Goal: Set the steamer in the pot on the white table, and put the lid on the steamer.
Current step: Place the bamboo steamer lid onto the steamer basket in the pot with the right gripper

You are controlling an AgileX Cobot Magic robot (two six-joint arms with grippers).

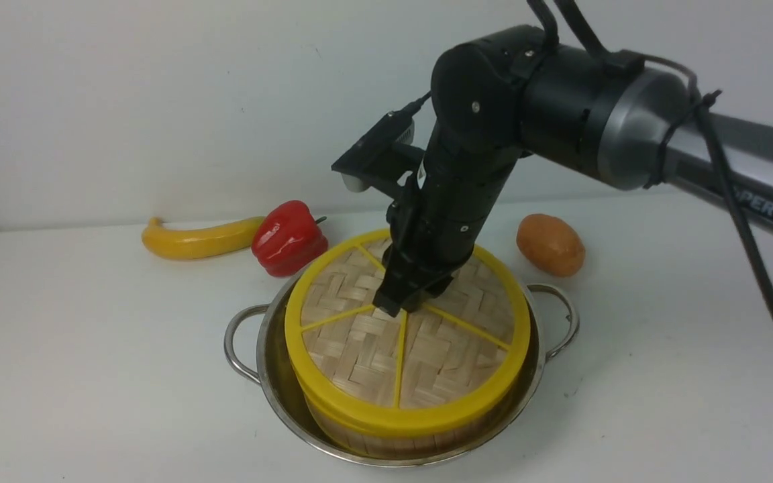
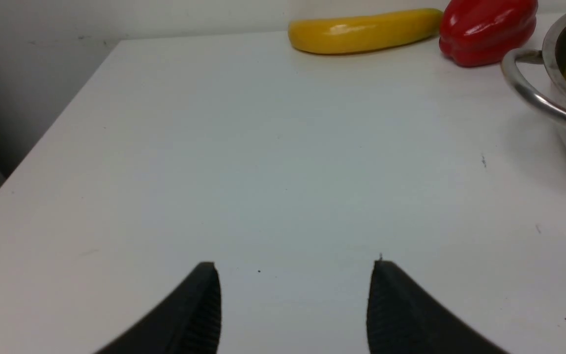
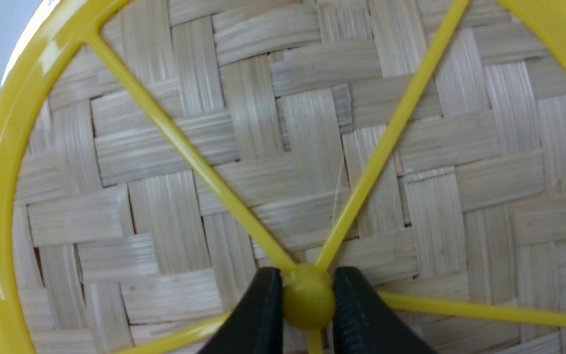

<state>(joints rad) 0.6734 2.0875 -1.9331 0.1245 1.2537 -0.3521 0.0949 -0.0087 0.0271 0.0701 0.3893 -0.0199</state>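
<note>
Woven-bamboo, yellow-rimmed round lid (image 1: 405,342) caps the slatted steamer (image 1: 386,439) inside the shiny steel pot (image 1: 272,376); right gripper (image 3: 307,305) pinches its knob (image 3: 308,302), left gripper (image 2: 295,300) gapes empty.

Steamer (image 1: 386,439): we see only strip of side wall under lid (image 1: 359,349); contents and floor hidden.
Lid knob (image 3: 308,302): in front view covered by right gripper (image 3: 308,314); right wrist view shows it between fingertips, lid rim cut off by picture edges.
Pot (image 1: 279,382): inside mostly hidden by steamer; in left wrist view only handle and part of wall, rest cut off.
Left gripper (image 2: 293,305): we see fingertips only, body out of frame; absent from front view.
Right arm: cut off at front view's right edge.
</note>
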